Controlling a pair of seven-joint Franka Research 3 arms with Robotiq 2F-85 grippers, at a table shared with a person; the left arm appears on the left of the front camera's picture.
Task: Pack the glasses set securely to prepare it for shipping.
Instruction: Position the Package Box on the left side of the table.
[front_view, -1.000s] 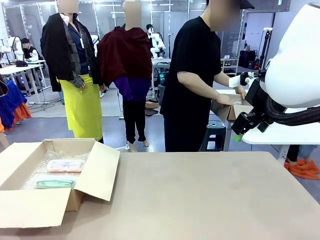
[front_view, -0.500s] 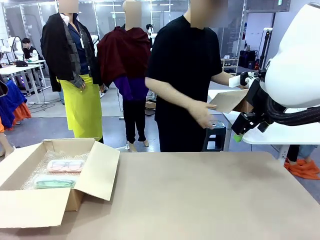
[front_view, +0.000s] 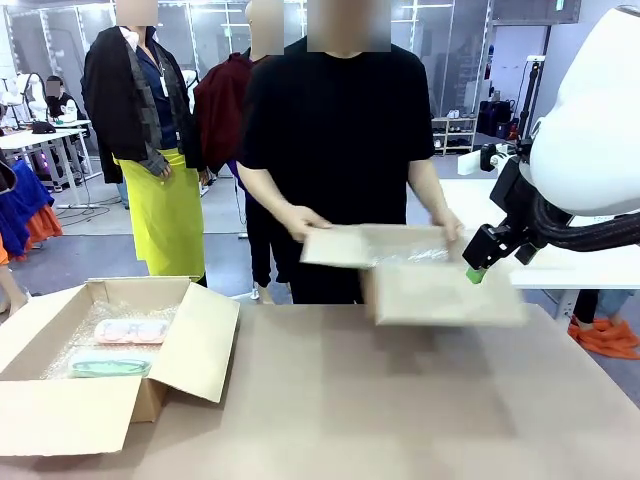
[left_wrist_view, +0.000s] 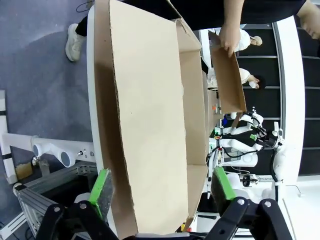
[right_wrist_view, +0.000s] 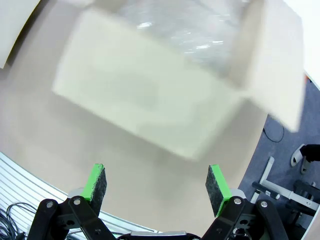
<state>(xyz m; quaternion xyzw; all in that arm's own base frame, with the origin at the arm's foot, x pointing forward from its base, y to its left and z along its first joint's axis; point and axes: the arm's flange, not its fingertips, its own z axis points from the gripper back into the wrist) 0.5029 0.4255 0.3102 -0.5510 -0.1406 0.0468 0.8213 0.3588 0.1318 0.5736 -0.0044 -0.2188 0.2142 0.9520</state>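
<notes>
The glasses set lies in an open brown cardboard box (front_view: 203, 342) lined with bubble wrap at the table's left: a pale pink case (front_view: 131, 330) farther back and a mint green case (front_view: 109, 367) nearer me. In the left wrist view my left gripper (left_wrist_view: 162, 187) is open, and a broad flap of that box (left_wrist_view: 150, 115) hides the cases. My right gripper (front_view: 476, 268) hangs open at the right, above the table's far edge; it (right_wrist_view: 155, 186) is open there too.
A person in a black T-shirt holds a second cardboard box (front_view: 420, 272) with bubble wrap, blurred by motion, over the far table edge close to my right gripper; the same box (right_wrist_view: 165, 90) fills the space ahead of the right fingers. The table (front_view: 400, 410) is bare at middle and right.
The person has turned from the side table and brought the second box over the far edge of my table. Neither arm has moved.
</notes>
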